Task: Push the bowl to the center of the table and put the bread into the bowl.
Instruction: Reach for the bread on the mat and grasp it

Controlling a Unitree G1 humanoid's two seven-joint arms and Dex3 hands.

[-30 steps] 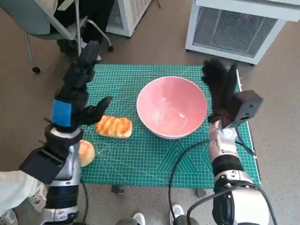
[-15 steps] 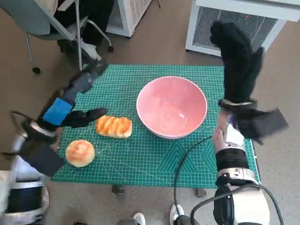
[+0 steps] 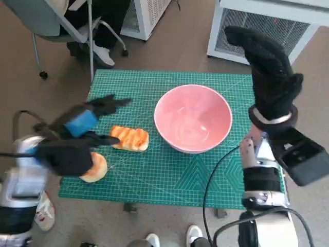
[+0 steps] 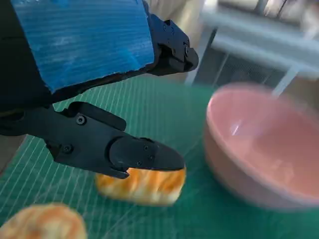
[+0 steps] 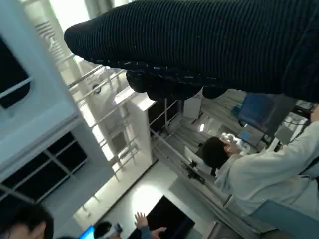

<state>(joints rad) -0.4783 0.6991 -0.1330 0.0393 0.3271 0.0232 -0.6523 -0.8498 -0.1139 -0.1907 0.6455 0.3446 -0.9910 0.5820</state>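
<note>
- Pink and round, the bowl point(image 3: 193, 119) sits on the green cutting mat point(image 3: 154, 177), roughly mid-table by our reading, so we judge the push largely done and the bread the step in hand.
- We see our left hand point(image 3: 82, 126) hovering low over the mat, fingers apart and holding nothing.
- Just beyond its fingertips point(image 4: 144, 154), on the bowl side, lies the oblong toasted bread point(image 3: 130, 138); the wrist view shows the lower finger over the loaf's near edge, though we cannot tell whether it touches.
- The loaf's long axis runs roughly along the reach of our fingers and points roughly toward the bowl, which stands just beside the loaf's far end, apart from it.
- A round bun point(image 3: 95, 168) lies on the wrist side of the same hand, partly under our forearm.
- Our right hand point(image 3: 270, 72) is raised high beyond the bowl's other side, well apart from both breads; the glove looks loosely extended with nothing in it.
- We judge the left hand much the nearer to the loaf, so the pick-up falls to it: close across the short width, then carry onward to the bowl.
</note>
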